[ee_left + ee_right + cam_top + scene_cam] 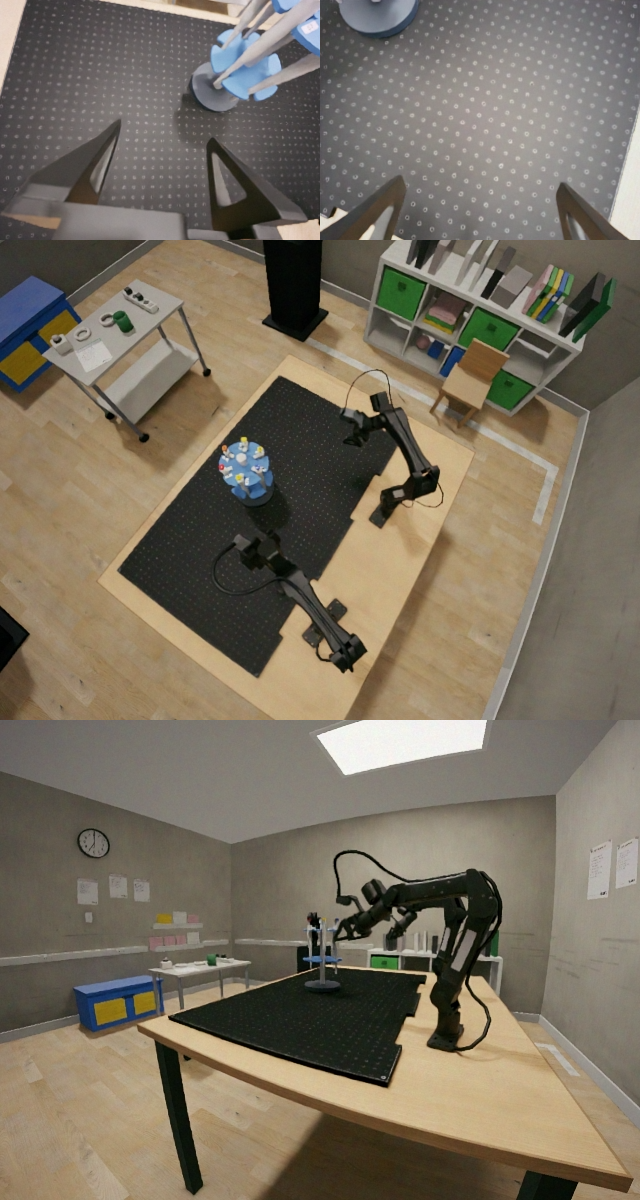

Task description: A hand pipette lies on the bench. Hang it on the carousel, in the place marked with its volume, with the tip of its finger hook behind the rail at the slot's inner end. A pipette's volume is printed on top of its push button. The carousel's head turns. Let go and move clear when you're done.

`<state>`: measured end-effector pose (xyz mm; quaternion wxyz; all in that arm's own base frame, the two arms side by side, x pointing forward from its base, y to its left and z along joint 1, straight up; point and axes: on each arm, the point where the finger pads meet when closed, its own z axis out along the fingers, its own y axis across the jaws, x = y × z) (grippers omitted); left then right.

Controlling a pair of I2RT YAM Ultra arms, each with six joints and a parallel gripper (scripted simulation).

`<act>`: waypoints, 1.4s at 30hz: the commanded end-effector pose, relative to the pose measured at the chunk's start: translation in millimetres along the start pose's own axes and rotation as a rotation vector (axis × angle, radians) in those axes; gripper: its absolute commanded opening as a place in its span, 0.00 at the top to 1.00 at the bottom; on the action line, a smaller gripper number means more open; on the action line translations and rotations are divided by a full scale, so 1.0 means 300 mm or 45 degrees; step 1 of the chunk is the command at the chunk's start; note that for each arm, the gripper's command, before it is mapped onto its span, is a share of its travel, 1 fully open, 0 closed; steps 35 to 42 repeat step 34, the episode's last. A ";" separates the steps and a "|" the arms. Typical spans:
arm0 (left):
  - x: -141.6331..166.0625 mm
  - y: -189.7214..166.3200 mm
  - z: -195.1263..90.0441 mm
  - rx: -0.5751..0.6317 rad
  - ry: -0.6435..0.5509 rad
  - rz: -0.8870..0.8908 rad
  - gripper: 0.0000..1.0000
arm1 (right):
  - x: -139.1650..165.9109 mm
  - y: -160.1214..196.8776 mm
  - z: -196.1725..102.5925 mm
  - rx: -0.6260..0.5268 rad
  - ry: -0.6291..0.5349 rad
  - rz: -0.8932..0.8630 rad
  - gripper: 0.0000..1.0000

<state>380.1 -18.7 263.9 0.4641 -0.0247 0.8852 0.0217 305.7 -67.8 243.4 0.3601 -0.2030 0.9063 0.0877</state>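
The blue carousel stands on the black mat, with several pipettes hanging from its head, their buttons in different colours. The left wrist view shows its lower disc, its grey base and the grey pipette shafts. I see no pipette lying on the mat. My left gripper is open and empty, a short way from the carousel. My right gripper is open and empty above bare mat, with the carousel's base at the view's top left.
The mat covers most of the wooden table. Both arm bases stand on the bare wood beside the mat's notched edge. A cart, a shelf and a chair stand off the table.
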 end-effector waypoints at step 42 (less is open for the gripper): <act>0.216 0.610 -0.232 0.214 0.218 0.166 0.00 | -0.027 -0.010 -0.018 0.016 -0.041 -0.023 0.00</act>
